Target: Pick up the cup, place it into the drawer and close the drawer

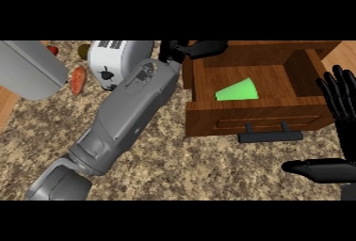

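A green cup [238, 89] lies on its side inside the open wooden drawer [254, 117], apart from both hands. The drawer's black handle [271, 136] sticks out toward me. My left forearm crosses the counter from the lower left, and my left hand [197, 49] hangs open over the drawer's back left corner, holding nothing. At the view's right edge my right hand [341, 96] rests open, fingers up, just right of the drawer's front corner, its thumb lower down.
A white toaster [111, 59] stands left of the drawer, behind my left forearm. An orange-red vegetable [78, 80] lies beside it, and a large grey object [28, 70] fills the upper left. The speckled counter [195, 169] stretches in front of the drawer.
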Controlling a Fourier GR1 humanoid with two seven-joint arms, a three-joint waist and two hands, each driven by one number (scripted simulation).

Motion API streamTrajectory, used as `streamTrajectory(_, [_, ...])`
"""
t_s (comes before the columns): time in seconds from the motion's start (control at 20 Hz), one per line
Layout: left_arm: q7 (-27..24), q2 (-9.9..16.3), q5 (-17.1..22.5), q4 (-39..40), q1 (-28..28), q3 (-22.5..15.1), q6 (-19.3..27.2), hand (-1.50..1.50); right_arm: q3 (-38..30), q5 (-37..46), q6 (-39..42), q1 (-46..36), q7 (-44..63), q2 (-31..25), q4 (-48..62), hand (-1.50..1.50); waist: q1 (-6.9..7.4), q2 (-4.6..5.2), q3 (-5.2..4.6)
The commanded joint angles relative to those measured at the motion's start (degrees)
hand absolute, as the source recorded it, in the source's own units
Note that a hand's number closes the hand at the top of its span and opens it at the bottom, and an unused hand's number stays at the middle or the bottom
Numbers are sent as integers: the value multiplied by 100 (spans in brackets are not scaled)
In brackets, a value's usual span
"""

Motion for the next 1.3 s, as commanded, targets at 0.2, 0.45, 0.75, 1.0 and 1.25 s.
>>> streamTrajectory(0.2, [107, 0, 585, 407, -78, -1124, 624, 150, 84, 44, 2, -68, 63, 32, 23, -150, -104, 5, 3])
streamTrajectory(0.45, [360, 0, 697, 382, -18, -1790, 572, -150, 128, 57, -84, -343, 160, 80, 167, -150, -114, 19, 2])
streamTrajectory(0.75, [671, 0, 601, 824, -240, -2244, 645, -150, -18, -47, 139, -231, -129, -62, 295, -150, -168, 45, 6])
streamTrajectory(1.0, [436, 0, 852, 471, -9, -2562, 1186, -150, -41, -334, 183, -355, 208, -83, -31, -150, -260, 44, 1])
streamTrajectory(1.25, [-135, 0, 1095, 299, -105, -2390, 1189, -150, 80, -1026, 615, -120, 217, 67, -165, -150, -216, 27, 0])
